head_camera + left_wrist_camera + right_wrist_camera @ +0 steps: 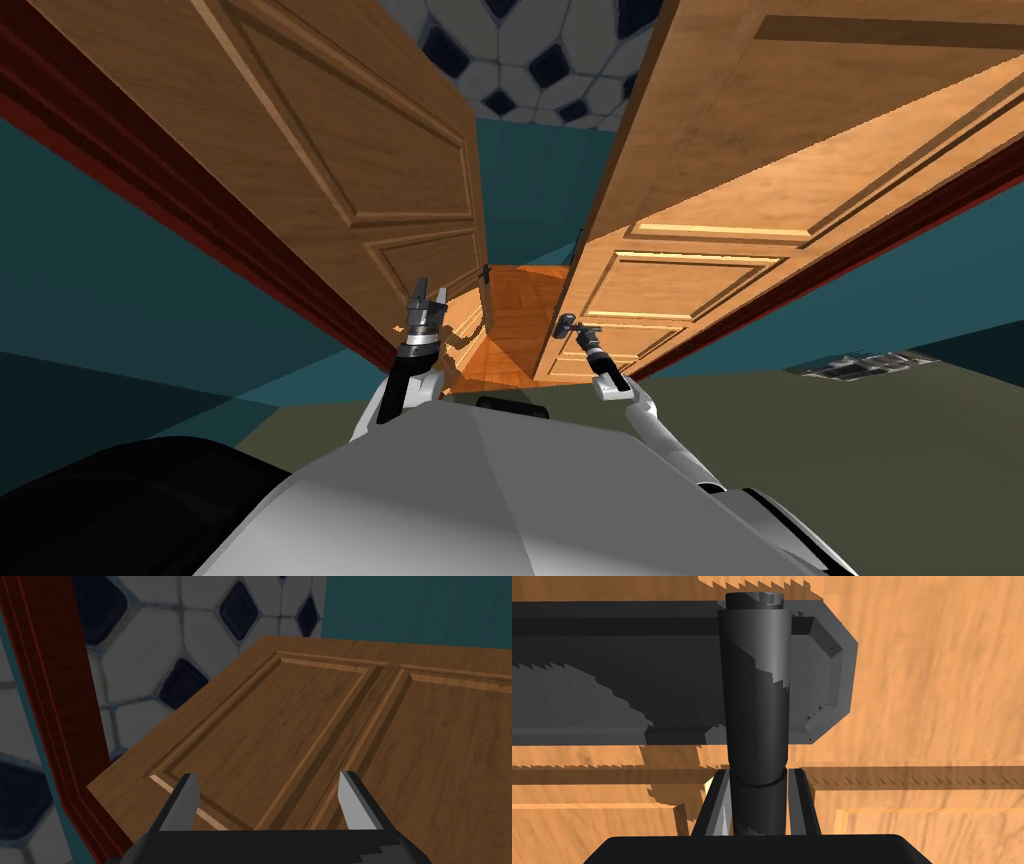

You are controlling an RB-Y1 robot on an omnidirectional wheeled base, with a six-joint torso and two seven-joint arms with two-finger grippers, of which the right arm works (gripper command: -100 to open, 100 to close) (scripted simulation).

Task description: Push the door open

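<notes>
head view: two wooden doors are seen ajar, with a narrow gap between them. the right door (700, 270) is held by its dark handle (757, 701): the right end effector (758, 776) is closed on the handle's end, with a finger pressed to each side. the left end effector (267, 786) is spread wide and holds nothing, with its fingers set close to a panel of the left door (310, 741); contact cannot be confirmed.

the likeliest fault is judged to be a lost grip. as the right door swings about its hinge, the handle would be carried along an arc, and a straight push could drag it out from between the thin fingers. the spread fingers on the left could also be caught on the raised moulding if slid across it.

an orange wood floor (520, 320) is seen through the gap. the doors are bordered by a dark red frame (200, 230) and teal walls (120, 300), and white tiling (540, 60) with dark diamonds is seen beyond.
</notes>
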